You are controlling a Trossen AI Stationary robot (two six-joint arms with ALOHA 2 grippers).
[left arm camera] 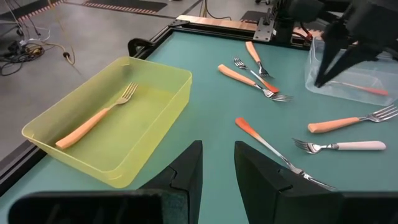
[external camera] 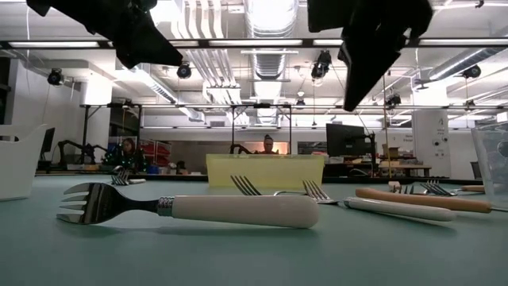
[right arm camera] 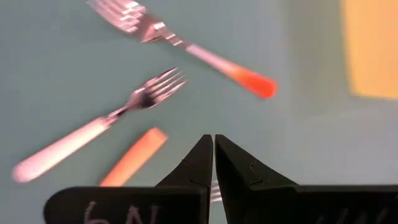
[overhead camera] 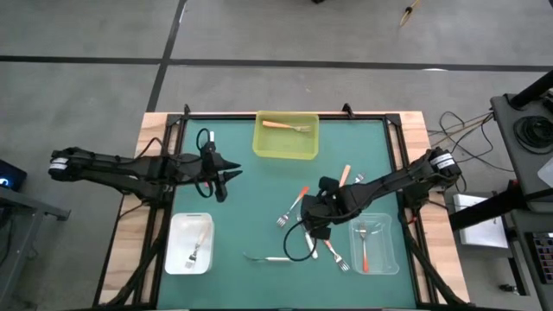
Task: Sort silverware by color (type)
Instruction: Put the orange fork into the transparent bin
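I use the yellow bin (overhead camera: 286,136) at the far edge of the green tabletop (overhead camera: 251,207) as my reference. It holds one light orange fork (left arm camera: 96,116). The left tool (overhead camera: 226,175) hangs above the tabletop to the bin's near left, fingers parted with a narrow gap, grasping nothing. The right tool (overhead camera: 304,214) is on the near side of the bin, above the loose forks, fingers pressed together and empty. Just under it lie a red-orange fork (right arm camera: 186,45), a white fork (right arm camera: 99,126) and a light orange handle (right arm camera: 132,157). Nearer and left of the bin, a white tray (overhead camera: 190,243) holds a white fork. Nearer and right, a clear tray (overhead camera: 374,244) holds a red-orange fork.
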